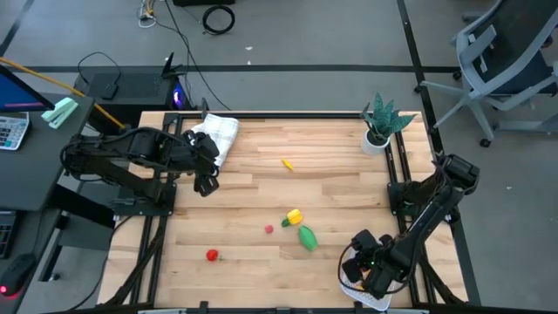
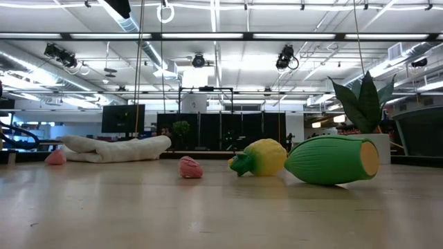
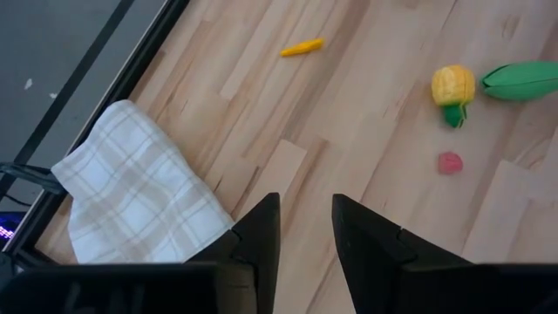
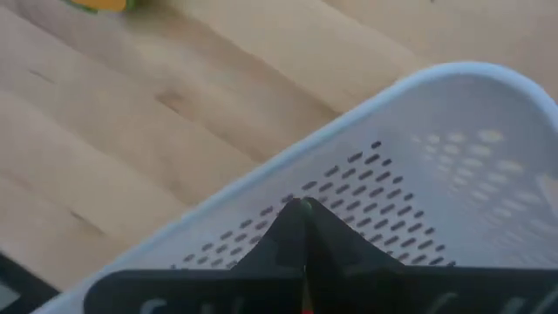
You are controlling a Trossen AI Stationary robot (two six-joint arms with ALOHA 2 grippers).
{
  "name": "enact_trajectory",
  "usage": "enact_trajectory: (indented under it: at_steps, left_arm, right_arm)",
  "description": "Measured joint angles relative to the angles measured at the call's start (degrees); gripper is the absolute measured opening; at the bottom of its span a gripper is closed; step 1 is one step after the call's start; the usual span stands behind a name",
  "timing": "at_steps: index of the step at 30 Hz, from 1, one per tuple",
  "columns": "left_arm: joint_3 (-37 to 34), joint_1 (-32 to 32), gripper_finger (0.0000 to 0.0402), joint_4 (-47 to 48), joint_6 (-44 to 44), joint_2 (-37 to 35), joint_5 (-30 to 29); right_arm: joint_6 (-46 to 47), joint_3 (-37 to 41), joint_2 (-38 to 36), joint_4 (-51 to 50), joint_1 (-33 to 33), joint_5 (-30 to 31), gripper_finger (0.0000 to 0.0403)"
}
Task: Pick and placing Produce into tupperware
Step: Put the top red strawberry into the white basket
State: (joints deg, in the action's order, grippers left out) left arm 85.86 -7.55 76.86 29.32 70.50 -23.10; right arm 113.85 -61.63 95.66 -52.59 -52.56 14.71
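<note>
Right wrist view: I see the white basket (image 4: 418, 166) empty, with the right gripper (image 4: 305, 218) jaws closed together over its mesh. Left gripper (image 3: 305, 218) jaws slightly apart, holding nothing, hovering above the counter (image 3: 375, 157) beside the checked cloth (image 3: 139, 196).

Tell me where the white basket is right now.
In the high view the white basket sits at the table's front right corner, under the right gripper, right of the green oblong piece.

green oblong piece (image 2: 332, 160) lying | yellow pineapple (image 2: 259, 158) beside, possibly touching | cloth (image 2: 114, 147) behind
</note>
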Motion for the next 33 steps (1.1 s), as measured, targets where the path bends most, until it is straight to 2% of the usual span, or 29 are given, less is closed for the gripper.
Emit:
enact_trajectory:
  at_steps: [11,21,25,33]
  left_arm:
    - [0.00,0.00,0.0129,-0.02,-0.02,0.00,-0.01]
    - [0.00,0.00,0.0137,-0.01,-0.02,0.00,-0.01]
    - [0.00,0.00,0.0136,-0.01,-0.02,0.00,-0.01]
    - [0.00,0.00,0.0144,-0.02,0.00,0.00,-0.01]
  right_arm:
    - [-2.86,0.46,0.26,2.70,0.70,-0.10,0.0001]
    - [-4.44,3.39,0.26,3.49,0.86,-4.43,0.0003]
    - [-4.36,3.40,0.21,3.54,1.53,-4.59,0.0023]
    - [-2.63,3.15,-0.17,4.47,4.55,-7.16,0.0096]
